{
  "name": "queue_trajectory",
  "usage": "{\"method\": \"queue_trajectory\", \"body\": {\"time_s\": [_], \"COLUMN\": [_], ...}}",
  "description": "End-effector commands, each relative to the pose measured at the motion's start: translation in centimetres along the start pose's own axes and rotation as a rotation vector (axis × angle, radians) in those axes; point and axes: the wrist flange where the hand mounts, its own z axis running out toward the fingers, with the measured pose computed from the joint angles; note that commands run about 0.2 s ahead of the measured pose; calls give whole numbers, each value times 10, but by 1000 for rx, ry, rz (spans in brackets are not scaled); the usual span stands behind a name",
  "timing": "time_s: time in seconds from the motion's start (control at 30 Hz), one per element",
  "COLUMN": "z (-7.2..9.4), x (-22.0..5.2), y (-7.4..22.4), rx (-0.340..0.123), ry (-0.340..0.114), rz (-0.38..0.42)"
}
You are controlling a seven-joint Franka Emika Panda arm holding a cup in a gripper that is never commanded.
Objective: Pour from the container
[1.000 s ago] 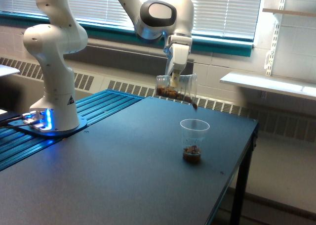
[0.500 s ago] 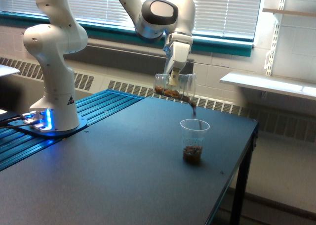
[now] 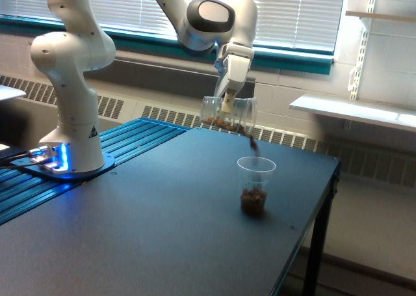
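Container: I see the clear squat plastic cup (image 3: 229, 112) tipped sideways, long axis near level, mouth toward the exterior view's right.
Gripper: the gripper (image 3: 228, 105) is clamped on it.

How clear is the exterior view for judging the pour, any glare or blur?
Exterior view: bright blinds backlight the tilted container, so its clear walls wash out; the falling brown bits are smeared; the receiving cup reads sharp against the dark table; the gripper fingertips are indistinct.
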Motion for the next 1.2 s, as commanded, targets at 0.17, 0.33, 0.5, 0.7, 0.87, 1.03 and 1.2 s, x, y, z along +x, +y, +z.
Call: {"method": "queue_trajectory", "body": {"time_s": [0.17,0.33,0.5,0.7,0.87,1.03,1.2], "z": [-5,-4,-3,-2,-1,0,0], "x": [1,1,1,0,-1,-2,-3], "y": [-8,-10,-12,-12,-13,-14,-15], "rx": [-13,-17,-19,-26,-32,-40,-52], "ry": [9,8,5,3,0,-3,-4], "rz": [-37,-45,-51,-56,-60,-66,-72]}}
